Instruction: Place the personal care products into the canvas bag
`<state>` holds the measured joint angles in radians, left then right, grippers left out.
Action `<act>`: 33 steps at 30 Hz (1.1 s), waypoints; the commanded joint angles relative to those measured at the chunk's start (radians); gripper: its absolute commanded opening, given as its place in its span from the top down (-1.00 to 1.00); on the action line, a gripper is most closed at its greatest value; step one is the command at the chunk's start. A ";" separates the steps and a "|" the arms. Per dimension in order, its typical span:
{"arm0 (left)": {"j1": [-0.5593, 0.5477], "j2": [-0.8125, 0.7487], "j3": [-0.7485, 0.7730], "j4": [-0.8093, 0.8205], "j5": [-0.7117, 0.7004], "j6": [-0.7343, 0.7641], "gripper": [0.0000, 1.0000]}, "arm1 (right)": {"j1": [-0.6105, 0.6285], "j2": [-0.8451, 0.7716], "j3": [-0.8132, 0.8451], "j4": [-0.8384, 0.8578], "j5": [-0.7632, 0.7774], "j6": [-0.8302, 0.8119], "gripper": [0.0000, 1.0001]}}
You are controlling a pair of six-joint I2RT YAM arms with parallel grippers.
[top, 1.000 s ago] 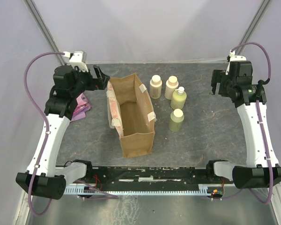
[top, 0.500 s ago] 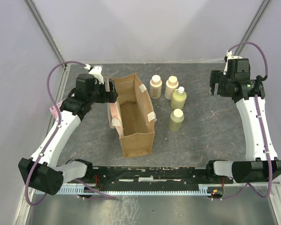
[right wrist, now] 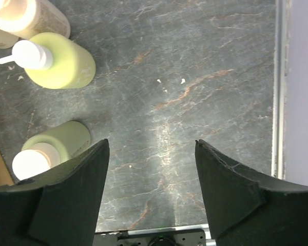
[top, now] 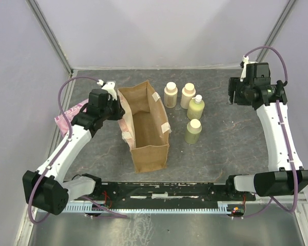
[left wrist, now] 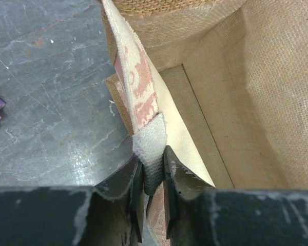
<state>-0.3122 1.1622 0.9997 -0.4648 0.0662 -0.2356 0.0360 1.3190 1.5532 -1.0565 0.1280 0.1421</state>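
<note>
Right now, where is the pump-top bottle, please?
Top view: the pump-top bottle stands right of the canvas bag, between a cream bottle and the capped green bottle.

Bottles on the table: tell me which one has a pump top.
The yellow-green bottle beside the two cream-beige bottles: it has a white spouted pump. Those two and the other green bottle have plain round caps.

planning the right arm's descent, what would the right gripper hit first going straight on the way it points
Probably the bare table. The open right gripper points down at slate with nothing between its fingers; the capped yellow-green bottle sits just off to one side, though depth is unclear.
</note>
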 commanded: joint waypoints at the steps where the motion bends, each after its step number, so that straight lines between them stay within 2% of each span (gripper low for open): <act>1: -0.037 -0.075 -0.023 0.000 0.040 -0.078 0.59 | 0.040 0.025 0.051 0.015 -0.069 0.010 -0.47; 9: -0.091 -0.181 -0.028 -0.104 0.009 -0.164 0.63 | 0.162 0.138 0.077 0.104 -0.057 0.007 -0.52; 20: -0.126 -0.289 -0.062 -0.143 -0.039 -0.247 0.67 | 0.185 0.332 0.125 0.215 -0.078 0.001 -0.63; 30: -0.128 -0.279 -0.074 -0.138 -0.060 -0.229 0.67 | 0.226 0.388 0.149 0.265 -0.127 0.006 -0.64; 33: -0.127 -0.272 -0.076 -0.129 -0.062 -0.226 0.67 | 0.233 0.399 0.181 0.228 -0.131 -0.045 -0.65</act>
<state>-0.4343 0.8856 0.9203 -0.6327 0.0086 -0.4313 0.2581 1.7168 1.6520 -0.8429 0.0181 0.1440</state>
